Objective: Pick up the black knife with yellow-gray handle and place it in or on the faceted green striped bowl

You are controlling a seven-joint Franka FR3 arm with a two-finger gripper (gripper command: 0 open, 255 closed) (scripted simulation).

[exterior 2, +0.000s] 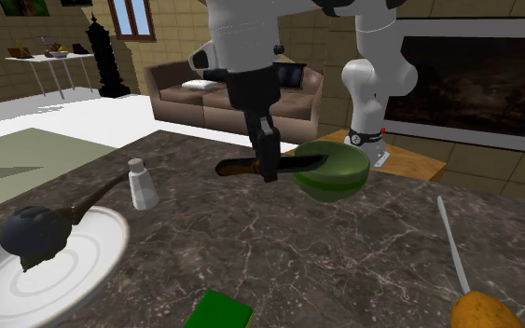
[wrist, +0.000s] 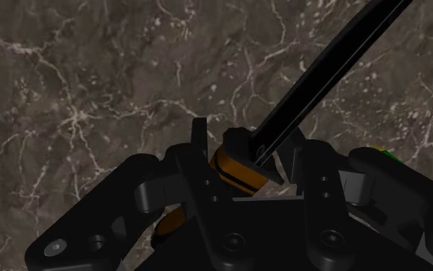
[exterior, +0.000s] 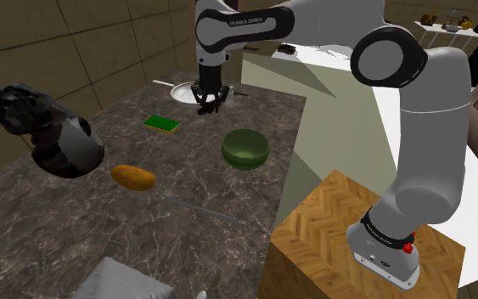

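Note:
My black gripper (wrist: 247, 150) is shut on the knife (wrist: 322, 73), clasping its orange-yellow and black handle between the fingers. The long black blade sticks out ahead of the fingers over the dark marble top. In the second exterior view the gripper (exterior 2: 268, 166) holds the knife (exterior 2: 237, 169) level above the counter, blade pointing toward the green bowl (exterior 2: 335, 172) just beside it. The shoulder view has the gripper (exterior: 207, 102) hanging behind and to the left of the green bowl (exterior: 245, 148).
A white plate (exterior 2: 83, 270) carries a dark ladle-like object (exterior 2: 36, 233). A white shaker (exterior 2: 142, 184), a green sponge (exterior: 161, 124), an orange lump (exterior: 133, 177) and a thin grey utensil (exterior: 203, 208) lie on the counter. A big black object (exterior: 54, 136) looms at the shoulder view's left.

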